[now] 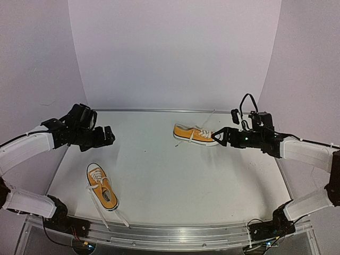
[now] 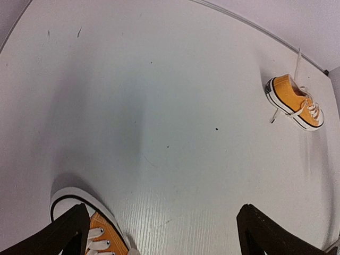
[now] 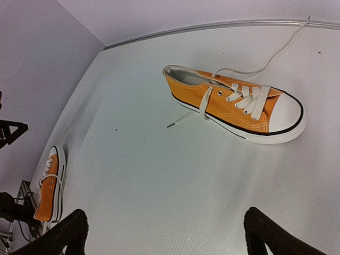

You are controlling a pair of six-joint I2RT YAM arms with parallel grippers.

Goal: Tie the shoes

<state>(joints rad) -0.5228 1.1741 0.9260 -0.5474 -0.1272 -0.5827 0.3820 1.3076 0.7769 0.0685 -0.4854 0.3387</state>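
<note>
**Inspector:** State of the left gripper?

**Operator:** Fingers spread wide, nothing between them. It hangs over the left edge of the table. From its wrist camera the toe cap of the near shoe shows beside one finger, with no contact.

**Inspector:** And the right gripper?

**Operator:** Also spread wide and holding nothing. It is raised toward the far right side, its tips near the toe of the far shoe but apart from it.

**Inspector:** Position of the shoes?

**Operator:** Both stand upright on their soles, well apart. The near shoe sits by the near left corner, toe toward the far edge. The far shoe sits by the far edge, right of centre, toe toward the right edge.

**Inspector:** Laces?

**Operator:** Loose on both. The near shoe's ends trail toward the near edge. On the far shoe one end runs out toward the far edge, and another hangs down its side onto the table.
</note>
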